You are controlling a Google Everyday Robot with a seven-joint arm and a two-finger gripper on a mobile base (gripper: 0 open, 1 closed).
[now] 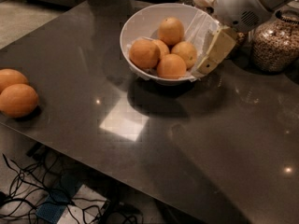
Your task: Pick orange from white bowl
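The white bowl (135,22) stands at the far middle of the dark table, with a clear plastic lining showing on its right side. Several oranges lie in it. The largest orange (145,53) is at the front left of the pile, with others behind it (171,31) and to its right (171,66). My gripper (209,63) hangs from the white arm at the upper right. It is at the bowl's right rim, tilted down to the left, beside the rightmost orange (187,53). It holds nothing that I can see.
Two loose oranges (17,99) lie at the table's left edge. A glass jar of grain (275,45) stands at the far right, behind the arm. Cables (28,195) lie on the floor below the table's front edge.
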